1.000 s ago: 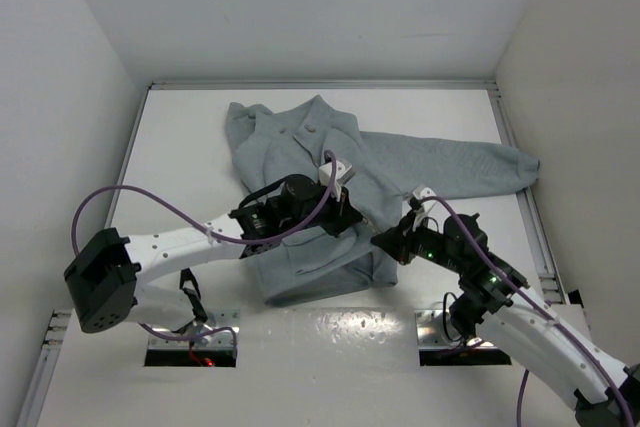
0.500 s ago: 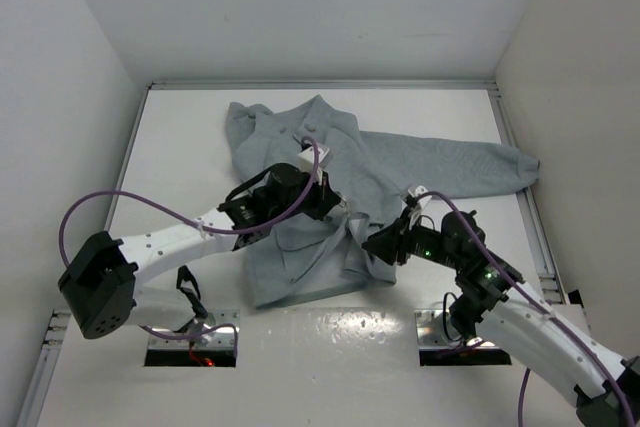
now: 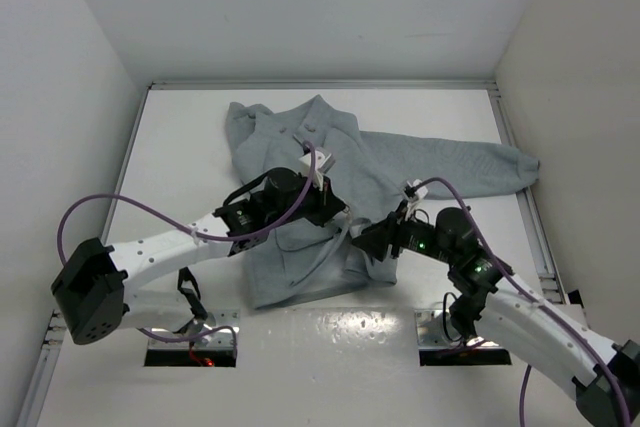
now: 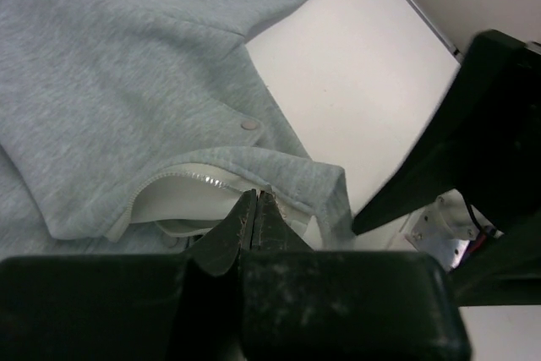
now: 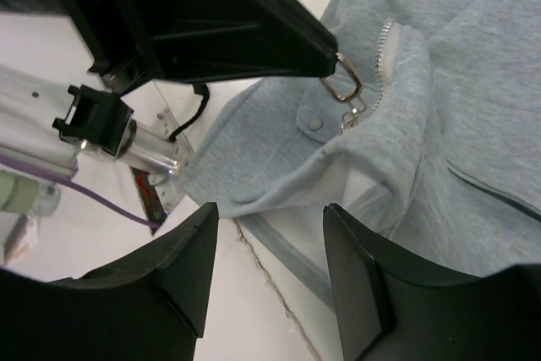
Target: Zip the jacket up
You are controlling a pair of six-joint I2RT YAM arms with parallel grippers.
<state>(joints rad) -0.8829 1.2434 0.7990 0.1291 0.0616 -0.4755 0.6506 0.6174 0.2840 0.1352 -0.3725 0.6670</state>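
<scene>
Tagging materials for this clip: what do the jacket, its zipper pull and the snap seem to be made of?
The jacket: soft heathered grey knit, probably fleece; matte, fuzzy surface. The zipper pull: shiny wire loop, likely metal. The snap: small dull grey disc, metal or plastic, unclear.

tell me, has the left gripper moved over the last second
Yes. The left gripper, shut on the metal zipper pull, has shifted slightly left and toward the table's far rail over the large light grey fabric jacket.
</scene>
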